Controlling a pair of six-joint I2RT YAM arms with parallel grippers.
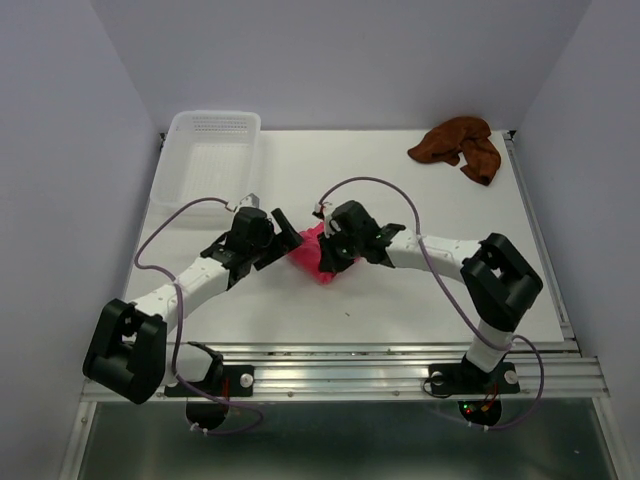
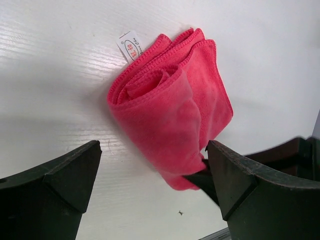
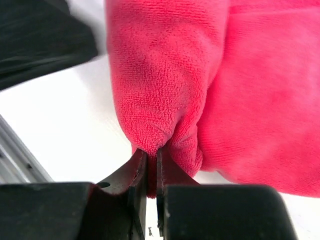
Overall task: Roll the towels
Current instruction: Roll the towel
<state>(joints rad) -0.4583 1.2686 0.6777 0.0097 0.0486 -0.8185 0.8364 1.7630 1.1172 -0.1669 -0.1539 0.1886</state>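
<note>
Right end effector (image 3: 151, 156) is pinched nearly shut on a small fold at the edge of the pink towel (image 3: 165, 75), just a nip of cloth between the tips, no bulk. Left end effector (image 2: 153, 147) is fully wide, jaws either side of the same bundle's near end, holding nothing; can't tell if one pad brushes the cloth. Towel sits mid-table between the two arms, loosely rolled or folded over on itself, layered hems showing at one end and a white label (image 2: 129, 46) sticking out at the far side. My read on handling: light, soft terry, no stiffness, so it sags wherever it isn't supported and a loose roll will likely spring open if let go. The pile should grip the pads well, but it also drags on the table (image 1: 400, 290), so pulling one corner will skew the roll. Better to take the free hem near both ends, or pinch one end and tuck from the other, than grab the fat middle. Brown towel (image 1: 457, 145) is crumpled in the far right corner, well apart from the arms; it would need spreading flat before rolling. White plastic basket (image 1: 215, 118) sits at the far left corner, clear of the work. Main obstruction is the arms themselves: both wrists crowd the same small bundle, and cable loops arch over each forearm.
</note>
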